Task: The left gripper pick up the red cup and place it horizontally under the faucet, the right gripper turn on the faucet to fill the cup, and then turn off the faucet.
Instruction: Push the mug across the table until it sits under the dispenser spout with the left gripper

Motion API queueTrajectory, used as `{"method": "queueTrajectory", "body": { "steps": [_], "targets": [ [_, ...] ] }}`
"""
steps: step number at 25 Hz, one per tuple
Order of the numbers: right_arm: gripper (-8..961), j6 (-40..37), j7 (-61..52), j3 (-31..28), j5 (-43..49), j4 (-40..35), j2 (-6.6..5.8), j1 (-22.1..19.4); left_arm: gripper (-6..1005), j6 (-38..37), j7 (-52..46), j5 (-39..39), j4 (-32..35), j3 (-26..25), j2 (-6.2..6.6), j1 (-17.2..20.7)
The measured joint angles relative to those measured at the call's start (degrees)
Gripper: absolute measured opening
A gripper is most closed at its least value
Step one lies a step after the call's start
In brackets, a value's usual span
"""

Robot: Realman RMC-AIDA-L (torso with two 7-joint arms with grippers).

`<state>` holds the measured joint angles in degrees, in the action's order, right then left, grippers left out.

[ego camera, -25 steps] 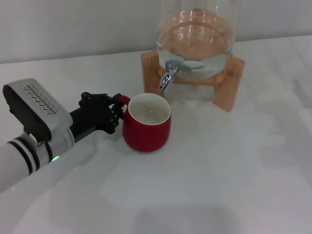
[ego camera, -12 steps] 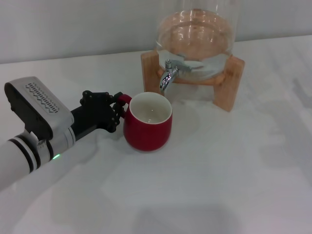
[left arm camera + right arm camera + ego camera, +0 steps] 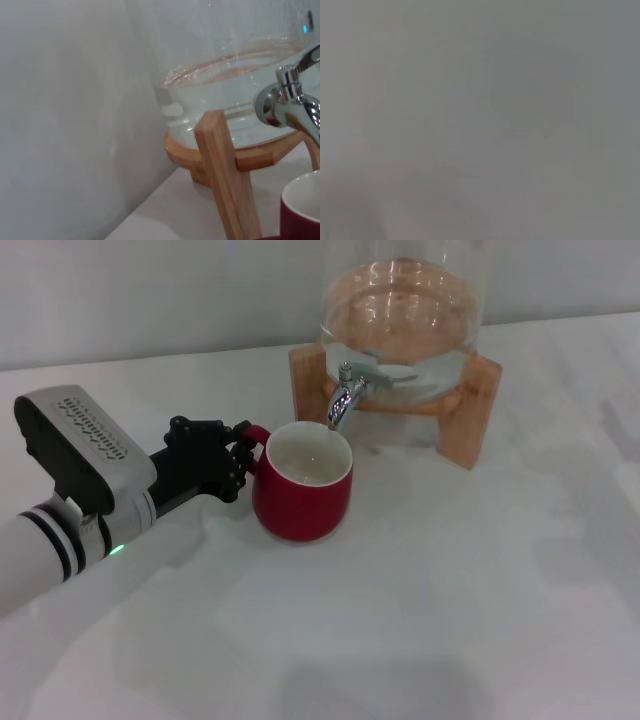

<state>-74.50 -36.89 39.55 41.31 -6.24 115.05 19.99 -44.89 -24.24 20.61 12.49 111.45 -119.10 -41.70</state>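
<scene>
The squat dark red ceramic cup [image 3: 301, 492] is gripped by its handle in the closed left gripper [image 3: 243, 455]; beyond the jaws, the chrome faucet [image 3: 345, 397] overhangs its rim, so only slight centring seems needed.

The right gripper is not seen.

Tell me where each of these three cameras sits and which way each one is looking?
Head view: sits on the robot's head, looking forward and down at the table; shows the left arm and left end effector at the red cup handle, below the faucet.
Left wrist view: sits on the left wrist, facing the dispenser's wooden stand; no robot parts show.
Right wrist view: only a blank grey surface; nothing identifiable.
Shared: head and left wrist views both show the faucet, cup rim and stand.
</scene>
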Motion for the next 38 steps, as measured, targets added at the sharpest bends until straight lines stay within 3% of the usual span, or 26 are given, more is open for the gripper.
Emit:
{"method": "queueTrajectory", "body": {
  "steps": [38],
  "targets": [
    [872, -0.21, -0.3, 1.14, 0.0, -0.25, 0.09, 0.13, 90, 2.9, 0.77, 3.86, 1.27, 0.69, -0.58, -1.57]
  ]
}}
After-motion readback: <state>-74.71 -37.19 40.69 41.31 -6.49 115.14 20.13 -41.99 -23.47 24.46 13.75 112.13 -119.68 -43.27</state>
